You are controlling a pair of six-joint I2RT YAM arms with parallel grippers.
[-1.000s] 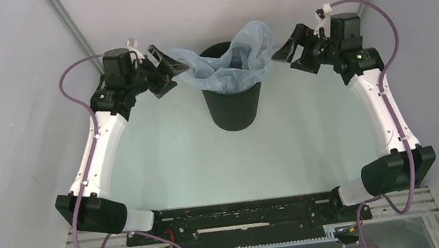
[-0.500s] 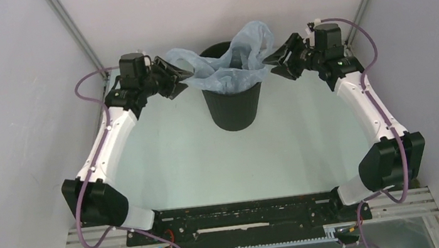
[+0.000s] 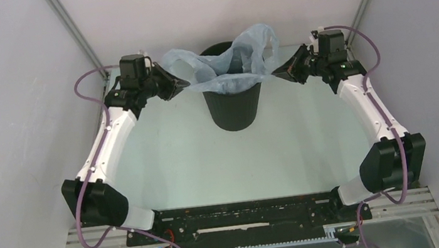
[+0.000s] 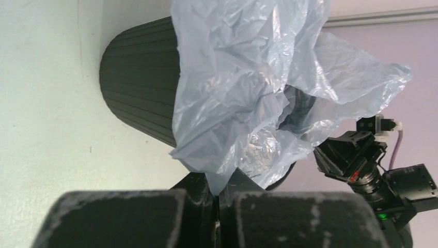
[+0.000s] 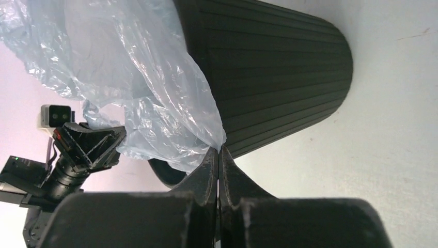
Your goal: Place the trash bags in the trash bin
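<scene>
Ana: Grey walls [image 3: 5,93] on three sides; pale green counter [image 3: 171,161]; both arm bases at 6 o'clock in the top view.
Ben: Noted. Bin position?
Ana: Trash bin [image 3: 234,106] stands upright at 12 o'clock on the counter. It is black, and its wall looks ribbed in the wrist views.
Ben: Bag?
Ana: Trash bag [image 3: 217,70], pale blue wrinkled film, is draped over the bin's mouth with part sagging inside. Its edges are drawn out toward 9 and 3 o'clock, and a loop stands up at the bin's 1 o'clock.
Ben: Left hand [image 3: 184,84]?
Ana: Just beside the rim at 9 o'clock. Fingers pressed together, pinching a corner of film.
Ben: Right hand [image 3: 276,72]?
Ana: At the rim's 3 o'clock. Fingers likewise pressed together on a gathered point of film, beside the bin's wall.
</scene>
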